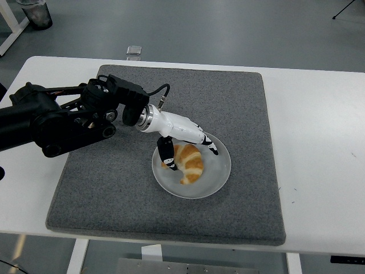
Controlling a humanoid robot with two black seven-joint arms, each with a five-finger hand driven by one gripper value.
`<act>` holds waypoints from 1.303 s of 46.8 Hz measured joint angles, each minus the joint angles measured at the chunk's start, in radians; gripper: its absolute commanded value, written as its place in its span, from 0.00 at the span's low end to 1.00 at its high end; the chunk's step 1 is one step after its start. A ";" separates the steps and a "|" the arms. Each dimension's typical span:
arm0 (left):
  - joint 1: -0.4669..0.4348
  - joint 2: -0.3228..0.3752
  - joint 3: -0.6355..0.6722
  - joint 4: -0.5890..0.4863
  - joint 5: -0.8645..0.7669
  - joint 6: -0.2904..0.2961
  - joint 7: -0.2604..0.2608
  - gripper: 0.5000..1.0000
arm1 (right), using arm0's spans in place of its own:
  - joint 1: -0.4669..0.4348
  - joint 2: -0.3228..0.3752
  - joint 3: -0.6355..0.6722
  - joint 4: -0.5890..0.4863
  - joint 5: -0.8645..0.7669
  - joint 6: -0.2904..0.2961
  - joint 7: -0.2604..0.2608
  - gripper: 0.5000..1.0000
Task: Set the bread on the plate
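Note:
A golden croissant [190,162] lies on the round grey plate [215,177] in the middle of the grey mat. My left hand [188,149], white with black fingertips, hovers over the croissant's upper left end. Its fingers [210,145] are spread, the thumb [166,154] down on the left side of the bread, and they no longer close around it. The black left arm [63,117] reaches in from the left edge. No right arm shows.
A grey felt mat [239,103] covers most of the white table [319,131]. A small grey object [134,51] sits on the floor past the table's far edge. A dark bin [35,12] stands at the top left.

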State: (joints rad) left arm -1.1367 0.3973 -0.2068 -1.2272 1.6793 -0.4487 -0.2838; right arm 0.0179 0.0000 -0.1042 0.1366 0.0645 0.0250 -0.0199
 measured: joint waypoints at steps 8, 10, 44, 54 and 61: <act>-0.005 0.000 -0.012 -0.002 -0.049 0.026 0.000 0.98 | 0.000 0.000 0.001 0.000 0.000 0.000 0.000 0.90; -0.008 0.000 -0.014 -0.003 -0.075 0.039 0.000 0.98 | 0.000 0.000 0.001 0.000 0.000 0.000 0.000 0.90; -0.006 0.018 -0.235 0.240 -0.882 0.125 0.000 0.98 | 0.000 0.000 0.000 0.000 0.000 0.000 0.000 0.90; -0.006 0.029 -0.245 0.354 -1.147 0.158 -0.001 0.98 | 0.000 0.000 0.000 0.000 0.000 0.000 0.000 0.91; 0.002 0.032 -0.254 0.431 -1.310 0.187 -0.002 0.98 | 0.000 0.000 0.000 0.000 0.000 0.000 0.000 0.90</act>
State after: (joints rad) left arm -1.1343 0.4289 -0.4607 -0.7961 0.3698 -0.2619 -0.2853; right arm 0.0183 0.0000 -0.1043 0.1365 0.0644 0.0250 -0.0199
